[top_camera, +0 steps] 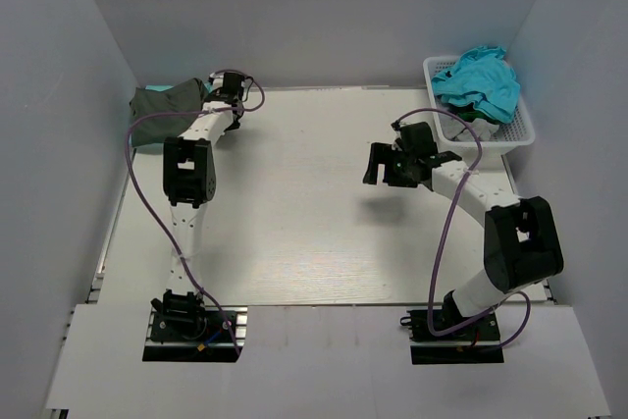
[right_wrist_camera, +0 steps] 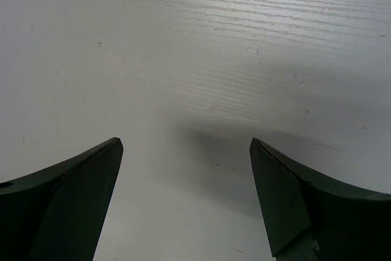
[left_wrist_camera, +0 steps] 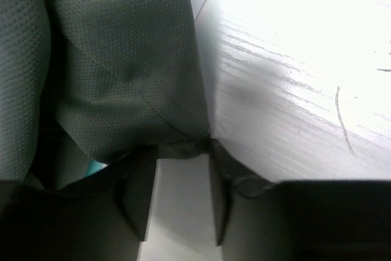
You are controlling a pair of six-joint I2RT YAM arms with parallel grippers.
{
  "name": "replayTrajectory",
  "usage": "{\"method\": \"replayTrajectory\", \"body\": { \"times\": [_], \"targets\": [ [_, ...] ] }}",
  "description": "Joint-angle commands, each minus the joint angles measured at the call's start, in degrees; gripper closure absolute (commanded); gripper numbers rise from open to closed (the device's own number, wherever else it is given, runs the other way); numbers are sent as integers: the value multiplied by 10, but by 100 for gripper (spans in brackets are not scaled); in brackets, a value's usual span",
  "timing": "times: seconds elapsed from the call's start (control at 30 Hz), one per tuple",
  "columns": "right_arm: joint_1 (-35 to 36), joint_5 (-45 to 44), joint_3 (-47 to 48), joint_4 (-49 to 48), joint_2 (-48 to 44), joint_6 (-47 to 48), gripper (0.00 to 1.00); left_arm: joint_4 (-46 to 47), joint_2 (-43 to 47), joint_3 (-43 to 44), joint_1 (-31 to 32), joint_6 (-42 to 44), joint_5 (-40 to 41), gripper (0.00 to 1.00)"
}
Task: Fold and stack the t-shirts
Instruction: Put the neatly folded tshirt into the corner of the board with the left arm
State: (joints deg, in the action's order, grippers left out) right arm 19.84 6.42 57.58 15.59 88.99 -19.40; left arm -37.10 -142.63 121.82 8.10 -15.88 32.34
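Left gripper [top_camera: 224,93] is reaching into the far left corner of the desk [top_camera: 294,213], sitting right at the edge of the dark grey-green t-shirt [top_camera: 162,105]. In the left wrist view its jaws are standing partly apart, with bare desk showing through the gap. The shirt's hem is lying bunched across the fingertips [left_wrist_camera: 137,200], touching them but not pinched. Nothing is being held. The bulk of that shirt is spreading ahead of the jaws and off to their left in soft folds. A sliver of pale turquoise cloth [left_wrist_camera: 98,166] is peeking out beneath it, just left of the jaws; which garment it belongs to cannot be told.

Right gripper [top_camera: 383,164] is hovering above the desk, well apart from any cloth. Its jaws are gaping wide and carrying nothing. Only white desk grain and a soft shadow are showing between and ahead of them.

Turquoise t-shirt [top_camera: 479,80] is lying heaped in the white lattice basket [top_camera: 520,134], back behind the right jaws at the far right corner of the desk, and is spilling above the rim.
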Motion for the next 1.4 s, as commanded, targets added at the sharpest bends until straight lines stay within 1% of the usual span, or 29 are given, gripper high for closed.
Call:
{"method": "replayTrajectory", "body": {
  "times": [0.0, 0.07, 0.1, 0.17, 0.23, 0.4, 0.5, 0.63, 0.67, 0.73, 0.87, 1.27, 1.37],
  "targets": [
    [-1, 9, 29, -5, 3, 8, 9, -17, -11, 21, 3, -8, -4, 54],
    [-4, 11, 30, -6, 8, 7, 9, -17, -11, 21, 3, -13, -4, 67],
    [-2, 11, 30, -6, 7, 6, 9, -24, -11, 21, 3, -13, -4, 83],
    [-2, 13, 31, -5, 11, 7, 9, -24, -5, 16, 3, -13, 2, 99],
    [-4, 18, 29, -6, 13, 7, 9, -24, 12, 9, 3, -13, 7, 100],
    [-2, 33, 28, -14, 14, 8, 9, -12, 88, -10, 3, 4, 7, 100],
    [-3, 40, 25, -20, 15, 3, 9, 11, 126, -23, 3, 21, 7, 100],
    [-2, 45, 28, -21, 20, 3, 9, 18, 143, -23, 3, 43, 1, 100],
    [-1, 47, 30, -21, 23, 2, 9, 23, 143, -18, 3, 43, 1, 100],
    [-2, 47, 33, -19, 24, 2, 9, 23, 135, -10, 3, 48, 29, 100],
    [-2, 41, 38, -11, 27, 5, 9, -6, 102, 15, 3, 48, 58, 100],
    [-3, 40, 44, -7, 29, 6, 9, -11, 60, -5, -3, 30, 40, 100],
    [-3, 38, 45, -4, 28, 6, 9, -18, 47, 5, -8, 30, 78, 100]
  ]
}}
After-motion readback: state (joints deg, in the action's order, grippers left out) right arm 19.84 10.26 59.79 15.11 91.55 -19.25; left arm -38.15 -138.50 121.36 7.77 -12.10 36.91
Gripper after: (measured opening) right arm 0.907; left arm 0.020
